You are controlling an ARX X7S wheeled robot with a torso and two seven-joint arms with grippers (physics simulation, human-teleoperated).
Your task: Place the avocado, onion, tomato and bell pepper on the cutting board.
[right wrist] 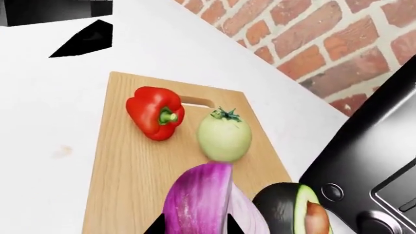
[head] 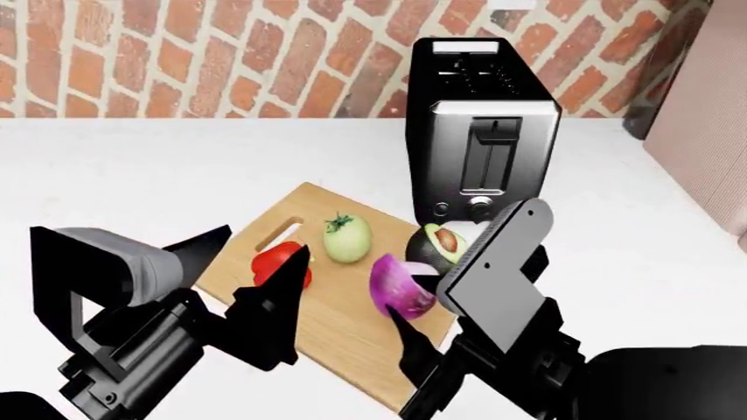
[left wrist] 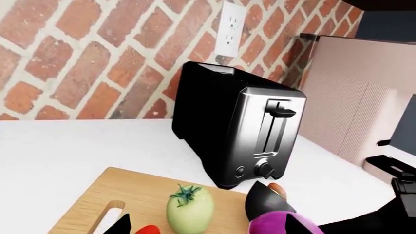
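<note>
Broadly, the white bench (head: pixel 140 166) carried a black toaster (head: pixel 481 131) and, just beside it, the cutting board (head: pixel 338 306). On the board lay the bell pepper (right wrist: pixel 156 112), the tomato (right wrist: pixel 224 136) next to it, and the avocado (right wrist: pixel 293 209) (pit showing) nearest the toaster. The right gripper (right wrist: pixel 195 226) was clamped on the onion (right wrist: pixel 201 200) at the board; the left gripper (head: pixel 251 271) hung unclenched beside the pepper.
</note>
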